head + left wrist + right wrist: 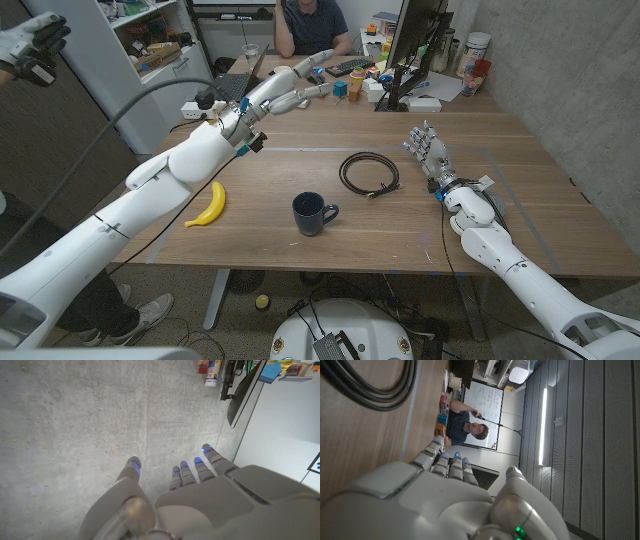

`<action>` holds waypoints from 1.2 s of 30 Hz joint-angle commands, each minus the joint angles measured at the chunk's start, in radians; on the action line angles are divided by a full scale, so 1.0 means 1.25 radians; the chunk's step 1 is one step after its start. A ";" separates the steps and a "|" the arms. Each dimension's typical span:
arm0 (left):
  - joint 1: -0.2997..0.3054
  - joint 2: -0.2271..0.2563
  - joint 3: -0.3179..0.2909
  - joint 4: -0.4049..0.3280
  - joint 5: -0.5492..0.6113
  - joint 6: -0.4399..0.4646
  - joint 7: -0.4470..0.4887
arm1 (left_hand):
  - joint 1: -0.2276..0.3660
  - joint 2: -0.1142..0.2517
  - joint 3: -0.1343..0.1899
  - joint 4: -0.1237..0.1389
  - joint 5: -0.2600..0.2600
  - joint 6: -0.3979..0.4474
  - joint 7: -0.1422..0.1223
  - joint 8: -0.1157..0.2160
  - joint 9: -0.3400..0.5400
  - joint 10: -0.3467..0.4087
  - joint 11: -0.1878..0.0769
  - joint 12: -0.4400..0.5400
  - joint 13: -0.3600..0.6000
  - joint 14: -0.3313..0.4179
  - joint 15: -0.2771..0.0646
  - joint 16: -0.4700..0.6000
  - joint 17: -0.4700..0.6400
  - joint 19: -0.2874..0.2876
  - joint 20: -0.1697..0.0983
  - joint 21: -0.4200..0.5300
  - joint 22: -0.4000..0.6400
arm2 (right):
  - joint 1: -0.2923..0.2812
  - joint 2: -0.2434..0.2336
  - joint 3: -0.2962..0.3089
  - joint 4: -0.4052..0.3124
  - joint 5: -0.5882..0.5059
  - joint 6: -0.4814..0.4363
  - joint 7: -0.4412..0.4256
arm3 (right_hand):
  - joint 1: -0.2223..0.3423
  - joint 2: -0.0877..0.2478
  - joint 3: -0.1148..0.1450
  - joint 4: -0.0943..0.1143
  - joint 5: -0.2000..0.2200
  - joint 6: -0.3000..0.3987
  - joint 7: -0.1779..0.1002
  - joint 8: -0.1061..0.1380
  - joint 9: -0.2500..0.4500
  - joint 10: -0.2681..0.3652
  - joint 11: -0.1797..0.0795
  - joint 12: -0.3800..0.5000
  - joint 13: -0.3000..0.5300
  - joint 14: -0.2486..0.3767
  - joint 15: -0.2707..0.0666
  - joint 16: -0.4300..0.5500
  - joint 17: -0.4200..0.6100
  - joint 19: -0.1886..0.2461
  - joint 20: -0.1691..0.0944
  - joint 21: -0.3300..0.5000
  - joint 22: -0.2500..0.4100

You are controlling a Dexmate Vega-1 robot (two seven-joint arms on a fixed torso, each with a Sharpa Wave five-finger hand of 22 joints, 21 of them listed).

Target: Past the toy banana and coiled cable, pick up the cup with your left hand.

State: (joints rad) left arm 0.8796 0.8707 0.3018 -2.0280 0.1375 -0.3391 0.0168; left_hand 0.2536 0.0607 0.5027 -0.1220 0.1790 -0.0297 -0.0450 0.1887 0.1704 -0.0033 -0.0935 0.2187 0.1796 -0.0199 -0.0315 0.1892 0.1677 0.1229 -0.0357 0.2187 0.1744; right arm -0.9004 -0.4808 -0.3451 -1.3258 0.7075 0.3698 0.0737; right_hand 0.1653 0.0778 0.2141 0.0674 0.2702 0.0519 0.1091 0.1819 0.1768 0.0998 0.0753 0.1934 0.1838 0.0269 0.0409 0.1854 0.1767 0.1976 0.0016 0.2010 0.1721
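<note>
The left hand (290, 95) is up high over the table's far side, fingers spread wide, holding nothing. The cup (315, 214) sits near the front edge, between the banana (208, 205) and the cable (369, 172). The hand should come back down slowly and wrap around the cup's side.

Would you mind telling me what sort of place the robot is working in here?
Most likely an office or lab: a monitor and keyboard at the table's far end, a written-on whiteboard, and a person seated behind.

Dark blue cup (314, 213) upright, handle right, near table's front edge, seemingly empty
</note>
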 commanded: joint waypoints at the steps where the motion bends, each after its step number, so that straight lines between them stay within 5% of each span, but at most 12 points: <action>1: -0.029 0.015 0.012 -0.050 0.076 -0.018 -0.050 | 0.015 0.001 0.003 -0.010 -0.001 0.011 -0.007 0.003 0.001 0.014 -0.003 0.006 0.002 0.009 -0.022 0.002 0.002 0.009 -0.020 0.005 0.001 | 0.004 0.004 0.003 0.012 0.006 0.005 0.005 | 0.004 -0.007 0.003 -0.005 0.004 0.000 0.006 0.006 0.003 0.005 0.005 0.003 0.003 0.006 -0.001 0.006 0.003 0.001 -0.006 0.005 0.003; 10: -0.081 0.024 0.046 -0.067 0.093 -0.032 -0.142 | 0.029 0.005 0.006 -0.019 0.000 0.019 -0.013 0.003 0.001 0.024 -0.001 0.006 0.002 0.020 -0.030 0.002 0.002 0.020 -0.026 0.005 0.001 | 0.008 0.008 0.002 0.021 0.005 0.008 0.009 | 0.004 -0.009 0.002 -0.006 0.006 0.001 0.005 0.007 0.003 0.006 0.002 0.003 0.003 0.008 -0.002 0.005 0.003 0.001 -0.006 0.004 0.003; 23: -0.075 0.038 0.027 -0.093 0.115 -0.036 -0.173 | 0.050 0.004 0.008 -0.031 -0.002 0.035 -0.014 0.003 0.001 0.044 -0.008 0.007 0.003 0.047 -0.030 0.004 0.001 0.051 -0.018 0.009 0.000 | 0.014 0.011 0.000 0.029 0.003 0.010 0.012 | 0.005 -0.011 0.001 -0.008 0.009 0.001 0.003 0.006 0.003 0.006 0.001 0.002 0.003 0.008 -0.004 0.005 0.003 0.001 -0.006 0.003 0.002; 31: -0.054 0.056 0.003 -0.113 0.119 -0.028 -0.180 | 0.076 0.000 0.009 -0.039 -0.004 0.042 -0.031 0.001 0.003 0.045 -0.006 0.000 0.003 0.048 -0.031 -0.003 0.002 0.086 0.026 0.013 0.000 | 0.015 0.011 -0.001 0.024 0.003 0.004 0.008 | 0.004 -0.012 0.000 -0.009 0.011 0.001 0.003 0.006 0.003 0.006 0.001 0.001 0.003 0.009 -0.004 0.004 0.003 0.001 -0.007 0.003 0.002; 35: -0.045 0.070 -0.010 -0.130 0.126 -0.015 -0.192 | 0.083 -0.003 0.009 -0.040 -0.004 0.046 -0.032 0.001 0.003 0.051 -0.010 0.001 0.004 0.052 -0.033 -0.003 0.002 0.102 0.031 0.016 0.000 | 0.014 0.010 -0.001 0.022 0.002 0.005 0.008 | 0.003 -0.013 -0.001 -0.009 0.012 0.001 0.003 0.006 0.003 0.006 0.000 0.001 0.003 0.008 -0.004 0.004 0.003 0.001 -0.007 0.003 0.002; 36: -0.043 0.076 -0.014 -0.138 0.133 -0.009 -0.197 | 0.092 -0.007 0.008 -0.041 -0.005 0.041 -0.041 -0.002 0.003 0.052 -0.008 -0.001 0.004 0.050 -0.029 -0.004 0.002 0.100 0.058 0.011 0.000 | 0.014 0.009 -0.001 0.022 0.001 0.007 0.008 | 0.003 -0.013 -0.001 -0.009 0.012 0.001 0.003 0.006 0.003 0.005 0.000 0.001 0.003 0.009 -0.005 0.004 0.003 0.001 -0.006 0.003 0.002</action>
State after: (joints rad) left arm 0.8009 0.9298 0.3200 -2.1555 0.2595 -0.3807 -0.1584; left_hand 0.3471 0.0568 0.5140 -0.1659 0.1736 0.0271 -0.0771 0.1887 0.1701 0.0549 -0.1051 0.2186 0.1793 0.0330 -0.0358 0.1891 0.1679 0.2415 0.0043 0.2302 0.1722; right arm -0.8908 -0.4711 -0.3422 -1.3006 0.7140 0.3786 0.0857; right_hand 0.1692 0.0739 0.2142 0.0592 0.2814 0.0519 0.1090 0.1819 0.1770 0.0998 0.0751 0.1934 0.1838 0.0323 0.0355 0.1886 0.1769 0.1975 0.0017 0.2010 0.1723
